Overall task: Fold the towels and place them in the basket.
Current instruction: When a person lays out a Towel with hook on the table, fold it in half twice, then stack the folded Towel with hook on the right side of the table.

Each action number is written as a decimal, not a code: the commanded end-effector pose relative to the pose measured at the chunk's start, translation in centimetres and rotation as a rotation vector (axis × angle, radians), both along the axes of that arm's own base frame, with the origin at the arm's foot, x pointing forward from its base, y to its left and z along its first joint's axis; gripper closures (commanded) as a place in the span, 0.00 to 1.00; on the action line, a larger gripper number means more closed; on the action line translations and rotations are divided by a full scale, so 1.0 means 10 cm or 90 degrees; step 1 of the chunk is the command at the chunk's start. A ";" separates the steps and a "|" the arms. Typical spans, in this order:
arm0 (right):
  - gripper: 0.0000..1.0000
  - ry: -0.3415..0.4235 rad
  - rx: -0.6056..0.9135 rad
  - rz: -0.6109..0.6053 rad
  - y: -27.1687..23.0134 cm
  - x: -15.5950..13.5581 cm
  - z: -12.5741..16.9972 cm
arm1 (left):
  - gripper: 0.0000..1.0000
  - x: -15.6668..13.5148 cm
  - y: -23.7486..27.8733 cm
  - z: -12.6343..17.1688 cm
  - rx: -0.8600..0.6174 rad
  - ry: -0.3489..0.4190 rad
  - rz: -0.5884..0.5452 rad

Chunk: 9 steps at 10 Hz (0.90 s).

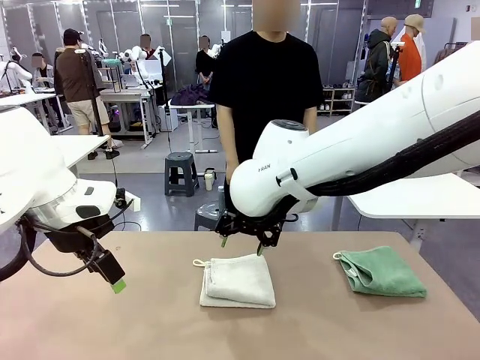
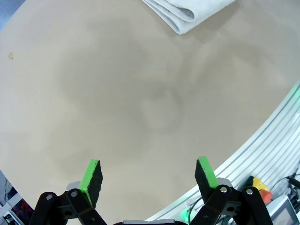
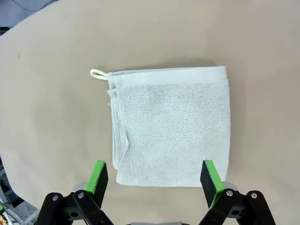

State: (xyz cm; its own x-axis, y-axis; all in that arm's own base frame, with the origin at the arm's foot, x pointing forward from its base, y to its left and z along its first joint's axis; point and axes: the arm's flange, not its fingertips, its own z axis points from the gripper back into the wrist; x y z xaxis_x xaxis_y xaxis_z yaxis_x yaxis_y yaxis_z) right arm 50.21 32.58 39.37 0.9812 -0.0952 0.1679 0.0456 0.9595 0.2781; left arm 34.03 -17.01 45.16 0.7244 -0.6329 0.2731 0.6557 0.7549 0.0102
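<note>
A busy workshop, a tan table (image 1: 150, 322), and two folded towels waiting on it.

The cream towel (image 1: 238, 281) lies folded mid-table and the green towel (image 1: 381, 271) sits well apart on the robot's right; I see no basket. The right gripper (image 1: 244, 241) hangs just above the cream towel, jaws spread wide, holding nothing. The left gripper (image 2: 149, 174) is wide open too, over bare table. A grab at one layer might, I think, pull the fold apart.

Both arms (image 1: 244, 241) (image 1: 112, 279) hover with jaws spread wide.
</note>
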 end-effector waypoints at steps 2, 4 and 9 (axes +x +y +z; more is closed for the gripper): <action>0.00 -0.003 -0.016 -0.016 0.23 0.04 -0.05 | 0.00 0.01 -0.01 -0.01 0.005 -0.004 0.003; 0.00 -0.003 -0.016 -0.016 0.23 0.04 -0.05 | 0.00 0.01 -0.01 -0.01 0.005 -0.004 0.003; 0.00 -0.003 -0.016 -0.016 0.23 0.04 -0.05 | 0.00 0.01 -0.01 -0.01 0.005 -0.004 0.003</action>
State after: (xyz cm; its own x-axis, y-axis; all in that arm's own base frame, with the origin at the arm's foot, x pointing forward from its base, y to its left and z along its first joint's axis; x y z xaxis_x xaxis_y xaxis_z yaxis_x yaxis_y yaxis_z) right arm 50.45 34.19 38.81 0.9815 -0.0865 0.1708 0.0386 0.9631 0.2663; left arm 34.03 -17.01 45.16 0.7244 -0.6330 0.2731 0.6558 0.7549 0.0102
